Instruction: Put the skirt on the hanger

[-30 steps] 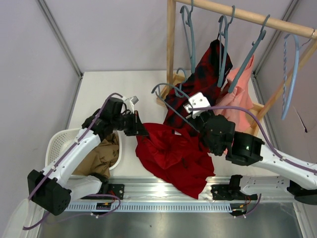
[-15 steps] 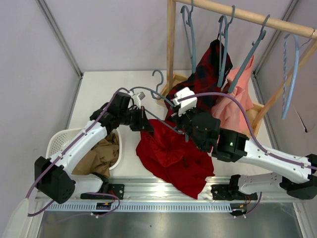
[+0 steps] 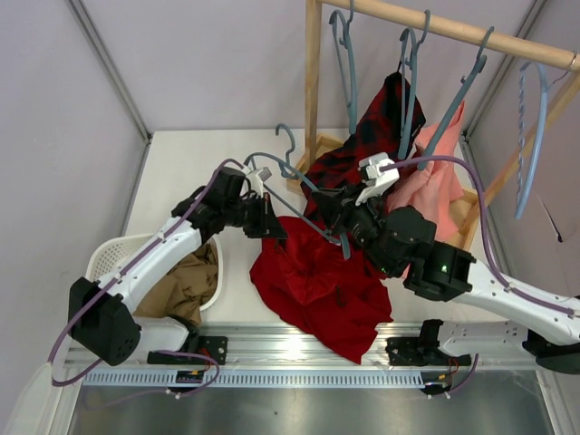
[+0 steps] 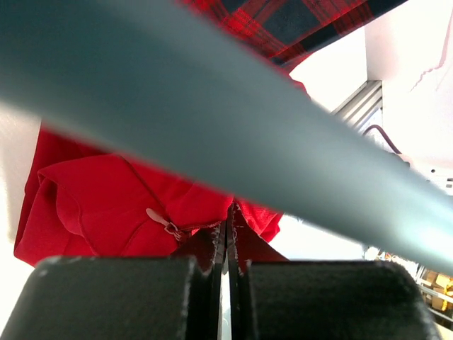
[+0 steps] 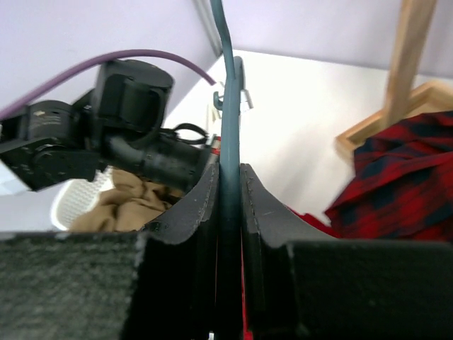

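Over the last second the right claw [image 3: 337,220] has carried the hanger [image 3: 299,186] up and back, so its hook now stands farther to the left over the counter [image 3: 199,163]; the left claw [image 3: 275,227] has moved in towards the right one, drawing a skirt [image 3: 317,281] corner along; the right claw is clamped on one hanger arm, which runs out ahead of its fingertips; the left claw is pressed together on a fold of skirt; the hanger crosses just above the left claw; the rest of the skirt lies below and between both claws, spilling over the counter's near edge.
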### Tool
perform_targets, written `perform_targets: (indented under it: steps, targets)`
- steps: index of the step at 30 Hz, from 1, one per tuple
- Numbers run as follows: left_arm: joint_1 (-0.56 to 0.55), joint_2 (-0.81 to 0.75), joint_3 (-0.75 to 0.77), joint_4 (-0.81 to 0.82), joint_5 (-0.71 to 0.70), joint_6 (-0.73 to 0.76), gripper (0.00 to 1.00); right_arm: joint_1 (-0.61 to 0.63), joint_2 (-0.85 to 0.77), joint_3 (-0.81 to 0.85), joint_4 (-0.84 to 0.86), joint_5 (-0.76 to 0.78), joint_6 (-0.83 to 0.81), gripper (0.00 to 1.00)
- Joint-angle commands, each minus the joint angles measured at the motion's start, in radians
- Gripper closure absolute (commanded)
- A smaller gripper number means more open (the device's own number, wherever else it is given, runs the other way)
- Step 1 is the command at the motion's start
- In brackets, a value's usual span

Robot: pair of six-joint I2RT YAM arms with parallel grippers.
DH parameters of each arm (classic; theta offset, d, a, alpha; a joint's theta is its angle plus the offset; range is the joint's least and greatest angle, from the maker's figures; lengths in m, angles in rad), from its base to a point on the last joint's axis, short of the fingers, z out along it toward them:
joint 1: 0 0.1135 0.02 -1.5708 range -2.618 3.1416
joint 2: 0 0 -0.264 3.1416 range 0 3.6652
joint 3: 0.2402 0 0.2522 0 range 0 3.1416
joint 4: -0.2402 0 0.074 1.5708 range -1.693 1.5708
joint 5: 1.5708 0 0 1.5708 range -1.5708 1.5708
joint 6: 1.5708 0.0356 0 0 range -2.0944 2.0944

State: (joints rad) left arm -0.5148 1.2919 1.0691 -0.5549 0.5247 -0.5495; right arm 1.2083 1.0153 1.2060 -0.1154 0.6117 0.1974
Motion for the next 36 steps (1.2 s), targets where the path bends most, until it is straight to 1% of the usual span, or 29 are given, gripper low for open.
perform_targets:
  steps: [1, 4, 6, 7, 8, 9, 10, 11, 13, 15, 17, 20, 24, 25, 27, 28, 30, 31, 34, 36]
  targets:
    - [-0.002, 0.007, 0.026, 0.013, 0.012, -0.024, 1.00, -0.003, 0.008, -0.014, 0.146, -0.058, 0.157, 1.00]
    - [-0.002, 0.007, 0.026, 0.013, 0.009, -0.020, 1.00, -0.006, 0.014, -0.031, 0.177, -0.087, 0.207, 1.00]
    - [-0.002, 0.007, 0.026, 0.012, 0.009, -0.018, 1.00, -0.007, 0.026, -0.020, 0.154, -0.078, 0.186, 1.00]
    - [-0.004, 0.004, 0.032, 0.010, 0.011, -0.017, 1.00, -0.007, 0.035, -0.008, 0.126, -0.054, 0.172, 1.00]
    - [-0.002, -0.002, 0.029, 0.009, 0.011, -0.012, 1.00, -0.007, 0.057, 0.015, 0.055, 0.017, 0.149, 1.00]
    - [-0.002, -0.005, 0.035, 0.006, 0.009, -0.009, 1.00, -0.007, 0.066, 0.020, 0.030, 0.058, 0.133, 1.00]
    - [-0.002, -0.008, 0.037, 0.000, 0.009, -0.006, 1.00, -0.010, 0.072, 0.018, 0.019, 0.088, 0.070, 1.00]
    - [-0.002, -0.011, 0.040, -0.007, 0.009, 0.000, 1.00, -0.012, 0.077, 0.006, 0.017, 0.162, 0.039, 1.00]
    - [-0.002, -0.023, 0.043, -0.016, 0.017, 0.006, 1.00, -0.032, 0.080, 0.003, 0.011, 0.212, -0.030, 1.00]
    - [-0.002, -0.042, 0.038, -0.022, 0.024, 0.014, 1.00, -0.056, 0.085, 0.012, 0.002, 0.253, -0.052, 1.00]
    - [-0.004, -0.055, 0.032, -0.026, 0.023, 0.025, 1.00, -0.096, 0.074, 0.021, -0.004, 0.258, -0.056, 1.00]
    - [-0.002, -0.074, 0.011, -0.030, 0.020, 0.028, 1.00, -0.131, 0.057, 0.021, 0.032, 0.231, -0.085, 1.00]
    - [-0.001, -0.080, -0.029, -0.004, 0.009, 0.008, 1.00, -0.147, -0.009, 0.032, 0.057, 0.117, -0.128, 1.00]
    - [0.008, -0.075, -0.053, 0.007, 0.009, -0.009, 1.00, -0.147, -0.027, 0.041, 0.039, 0.059, -0.125, 1.00]
    - [0.022, -0.066, -0.078, 0.053, 0.050, -0.021, 1.00, -0.145, -0.070, 0.050, 0.011, -0.015, -0.125, 1.00]
    - [0.044, -0.060, -0.084, 0.067, 0.069, -0.023, 1.00, -0.145, -0.119, 0.058, -0.028, -0.098, -0.125, 1.00]
    - [0.068, -0.046, -0.095, 0.088, 0.098, -0.014, 1.00, -0.144, -0.164, 0.072, -0.084, -0.188, -0.153, 1.00]
    - [0.096, -0.042, -0.093, 0.089, 0.127, -0.003, 1.00, -0.142, -0.208, 0.082, -0.154, -0.220, -0.161, 1.00]
    - [0.133, -0.008, -0.066, 0.073, 0.173, 0.032, 1.00, -0.138, -0.303, 0.112, -0.263, -0.250, -0.162, 1.00]
    - [0.137, 0.018, -0.038, 0.058, 0.182, 0.052, 1.00, -0.141, -0.354, 0.119, -0.299, -0.295, -0.164, 1.00]
